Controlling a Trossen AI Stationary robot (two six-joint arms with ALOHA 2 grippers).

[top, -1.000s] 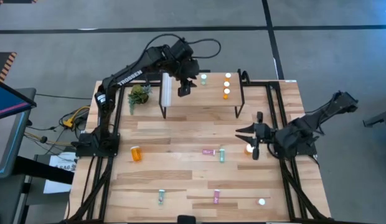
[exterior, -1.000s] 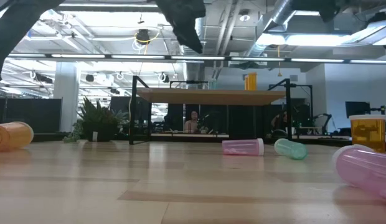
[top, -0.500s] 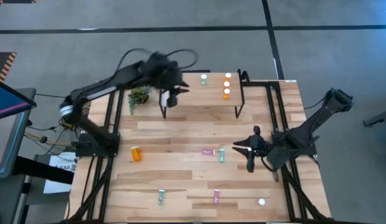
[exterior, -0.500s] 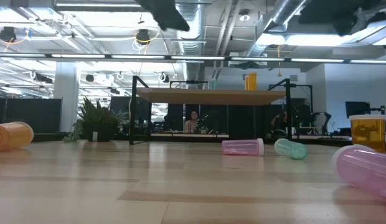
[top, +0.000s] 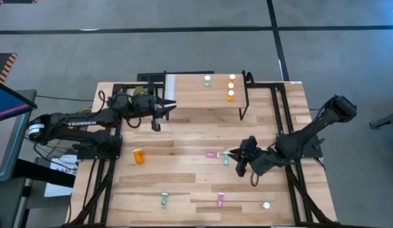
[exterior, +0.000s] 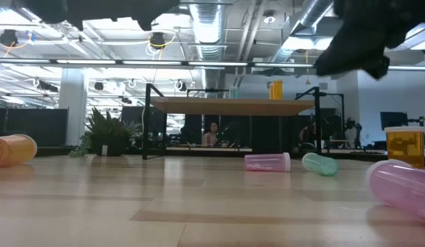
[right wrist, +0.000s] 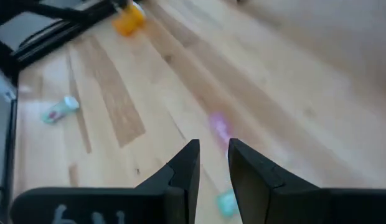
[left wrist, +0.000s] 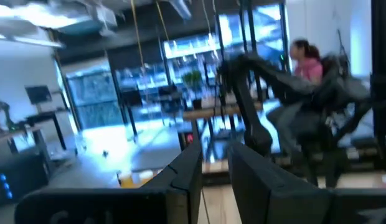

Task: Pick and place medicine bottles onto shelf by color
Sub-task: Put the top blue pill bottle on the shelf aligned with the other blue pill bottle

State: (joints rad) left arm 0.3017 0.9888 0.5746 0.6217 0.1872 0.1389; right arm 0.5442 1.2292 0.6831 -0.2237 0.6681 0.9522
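— State of the left gripper [top: 160, 115]?
— Just in front of the shelf [top: 196, 96], at its white-strip end. Fingers a narrow slit apart, gripping nothing.
— And the right gripper [top: 236, 163]?
— Well in front of the shelf, just beside a lying pink bottle [top: 212, 154] and teal bottle [top: 225, 158]. Same narrow slit, empty.
— Medicine bottles, counted?
— On the shelf, four upright: one teal, three orange [top: 231, 95]. In front of the shelf, lying: one orange bottle [top: 139, 156], two pink, two teal. Farthest out, one upright white cap [top: 266, 205], body colour hidden.
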